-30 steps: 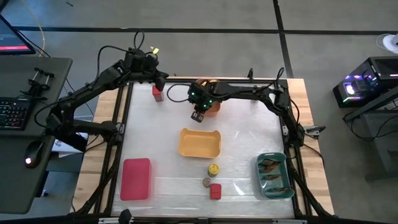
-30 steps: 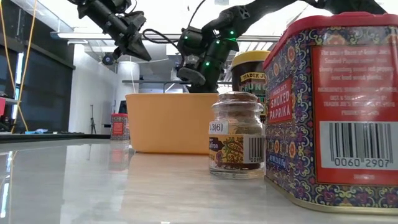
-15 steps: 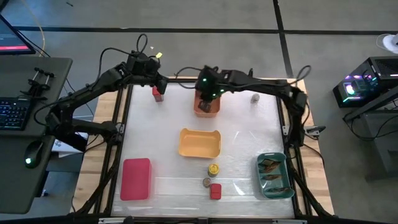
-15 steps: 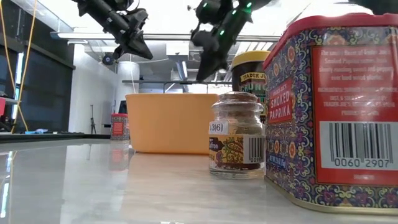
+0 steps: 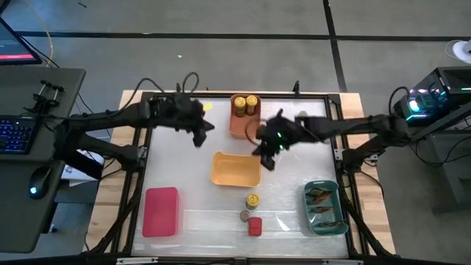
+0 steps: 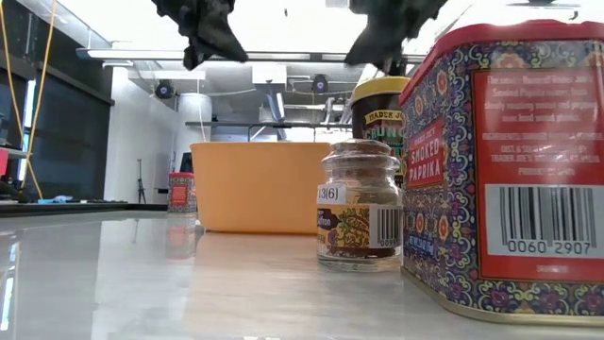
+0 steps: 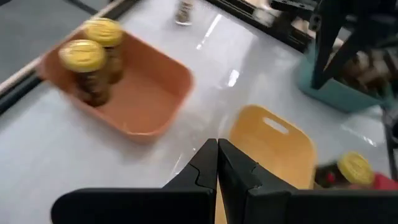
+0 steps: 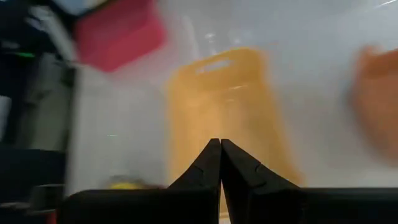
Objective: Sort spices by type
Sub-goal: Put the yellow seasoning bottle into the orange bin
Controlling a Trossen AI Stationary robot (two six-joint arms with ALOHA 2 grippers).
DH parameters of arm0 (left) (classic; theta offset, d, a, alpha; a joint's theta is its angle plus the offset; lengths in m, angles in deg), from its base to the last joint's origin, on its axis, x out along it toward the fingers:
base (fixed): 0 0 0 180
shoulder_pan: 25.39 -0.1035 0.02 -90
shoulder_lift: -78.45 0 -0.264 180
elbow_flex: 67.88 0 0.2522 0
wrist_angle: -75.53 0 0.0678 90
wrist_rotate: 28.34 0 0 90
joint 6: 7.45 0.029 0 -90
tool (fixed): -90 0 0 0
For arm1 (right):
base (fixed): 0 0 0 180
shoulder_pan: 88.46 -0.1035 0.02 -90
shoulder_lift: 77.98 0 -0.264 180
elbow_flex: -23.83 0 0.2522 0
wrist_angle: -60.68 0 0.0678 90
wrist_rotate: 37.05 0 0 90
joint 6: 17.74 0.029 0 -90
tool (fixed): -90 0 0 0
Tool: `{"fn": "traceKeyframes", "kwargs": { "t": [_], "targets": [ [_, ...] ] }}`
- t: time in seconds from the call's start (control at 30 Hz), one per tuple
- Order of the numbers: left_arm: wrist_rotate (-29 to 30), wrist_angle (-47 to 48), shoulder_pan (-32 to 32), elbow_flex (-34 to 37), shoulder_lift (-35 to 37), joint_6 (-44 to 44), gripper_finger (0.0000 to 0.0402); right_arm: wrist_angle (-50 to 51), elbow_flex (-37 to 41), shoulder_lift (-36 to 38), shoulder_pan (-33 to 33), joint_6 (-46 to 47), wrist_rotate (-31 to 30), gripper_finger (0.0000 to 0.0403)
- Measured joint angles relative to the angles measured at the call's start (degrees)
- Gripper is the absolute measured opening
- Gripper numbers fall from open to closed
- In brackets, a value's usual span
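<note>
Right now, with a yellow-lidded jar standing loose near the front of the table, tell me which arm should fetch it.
Probably the right. The right gripper, shut and empty, hangs beside the yellow bin, nearer the yellow-lidded jar. The left gripper, also shut, is farther back on the left.

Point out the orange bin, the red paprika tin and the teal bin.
orange bin [image 5: 241, 126]: high view, on its bare floor below the two yellow-lidded jars.
red paprika tin [image 6: 514, 161]: low view, on its front label.
teal bin [image 5: 308, 218]: high view, on its left rim.
</note>
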Motion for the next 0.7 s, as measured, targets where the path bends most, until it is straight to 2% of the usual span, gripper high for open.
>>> {"fn": "traceKeyframes", "kwargs": {
  "t": [0.1, 0.17, 0.33, 0.53, 0.7],
  "targets": [
    [0.11, -2.43, 3.70, 0.00, 0.02, -1.21, 0.0000, -1.83, 0.71, 0.91, -5.43, 6.20, -0.82, 0.0003],
    [-1.47, -4.04, 5.03, 0.00, 0.65, -1.37, 0.0000, -4.25, 0.78, 0.45, -8.94, 10.71, -4.01, 0.0015],
    [-6.37, -3.79, 7.16, 0.00, 4.18, -0.68, 0.0000, -10.48, 0.17, -3.19, -15.60, 21.55, -9.77, 0.0095],
    [-7.13, 3.70, 10.32, 0.00, 10.75, 4.70, 0.0000, 0.56, -9.42, -12.15, -20.59, 26.61, -7.35, 0.0216],
    [-6.94, 6.67, 11.68, 0.00, 14.91, 4.91, 0.0000, 15.45, -21.61, -19.87, -22.34, 22.78, -4.41, 0.0278]
  ]
}}
